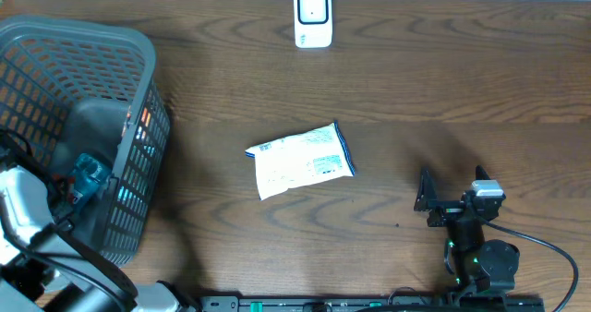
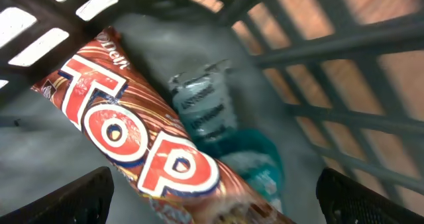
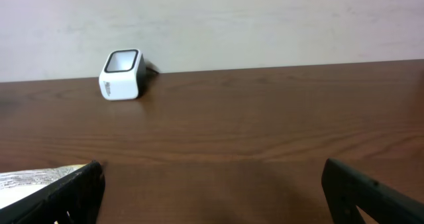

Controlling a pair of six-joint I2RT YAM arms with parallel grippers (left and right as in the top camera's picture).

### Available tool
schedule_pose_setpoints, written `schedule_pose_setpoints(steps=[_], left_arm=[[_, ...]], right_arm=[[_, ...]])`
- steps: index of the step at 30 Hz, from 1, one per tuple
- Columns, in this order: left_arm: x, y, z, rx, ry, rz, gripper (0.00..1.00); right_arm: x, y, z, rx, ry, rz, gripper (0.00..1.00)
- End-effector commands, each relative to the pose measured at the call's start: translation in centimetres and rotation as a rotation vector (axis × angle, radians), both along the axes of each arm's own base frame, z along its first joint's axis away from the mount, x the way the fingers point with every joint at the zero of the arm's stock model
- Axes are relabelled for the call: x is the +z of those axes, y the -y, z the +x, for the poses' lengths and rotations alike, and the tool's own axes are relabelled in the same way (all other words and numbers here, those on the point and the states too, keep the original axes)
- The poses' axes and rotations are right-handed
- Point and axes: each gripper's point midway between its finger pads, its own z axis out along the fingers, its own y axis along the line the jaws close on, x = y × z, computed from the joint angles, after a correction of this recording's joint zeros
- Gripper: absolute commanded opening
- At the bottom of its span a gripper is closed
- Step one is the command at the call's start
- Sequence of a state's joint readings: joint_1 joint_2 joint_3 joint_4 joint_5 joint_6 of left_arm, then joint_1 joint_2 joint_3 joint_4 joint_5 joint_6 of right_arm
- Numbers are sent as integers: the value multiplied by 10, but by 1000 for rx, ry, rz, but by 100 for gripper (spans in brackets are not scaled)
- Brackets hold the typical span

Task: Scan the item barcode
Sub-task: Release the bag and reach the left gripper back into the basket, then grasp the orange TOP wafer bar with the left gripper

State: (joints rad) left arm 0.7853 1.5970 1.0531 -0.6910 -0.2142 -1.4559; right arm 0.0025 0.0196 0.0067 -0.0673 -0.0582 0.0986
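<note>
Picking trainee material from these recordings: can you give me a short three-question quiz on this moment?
1. What word is printed on the brown wrapper in the basket?
2. True or false: the white packet lies inside the basket.
3. The left gripper hangs open above: A the white packet, B the brown wrapper.
Key: 1 TOP; 2 false; 3 B.

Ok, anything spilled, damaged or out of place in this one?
Nothing stands out. The white-and-blue packet lies flat, slightly angled, mid-table; the scanner stands upright at the far edge; the basket sits upright on the left.
</note>
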Motion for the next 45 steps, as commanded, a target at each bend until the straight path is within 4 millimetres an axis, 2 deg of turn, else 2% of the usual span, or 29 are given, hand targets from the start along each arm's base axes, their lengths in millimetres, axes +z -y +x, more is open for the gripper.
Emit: schedule_pose_setpoints(steps=[1,5,8,9,11,16,22,31,37,39,43,45], left_arm=[[-10,3,-7,30,-22,-25,98],[-11,3,-7,29,-25,-27,98],[-11,4,-7,26,-28,-29,76],[-11,4,-7,26,-28,-29,71],[-11,4,-7,26,-28,-29,68],[-11,4,-7,26,-29,-30,68],[-14,5,-8,25,-37,-38,91],[-23,7,-10,25,-60,-61,91],[-24,7,-11,25,-62,-63,79],[-25,8,-11,25,-64,-65,70],[-25,9,-13,24,-71,-72,41],[-26,10,-13,24,-74,-74,29]], right_arm=[[-2,-1,0,4,-6,1,99],[-2,-1,0,4,-6,1,99],[-2,-1,0,4,-6,1,99],[-2,-1,0,4,-6,1,99],[-2,-1,0,4,-6,1,99],[-2,-1,0,4,-6,1,99],[-2,-1,0,4,-6,1,99],[-2,-1,0,4,-6,1,99],[-2,-1,0,4,-6,1,99],[-2,-1,0,4,-6,1,99],[-2,-1,0,4,-6,1,99],[-2,-1,0,4,-6,1,99]])
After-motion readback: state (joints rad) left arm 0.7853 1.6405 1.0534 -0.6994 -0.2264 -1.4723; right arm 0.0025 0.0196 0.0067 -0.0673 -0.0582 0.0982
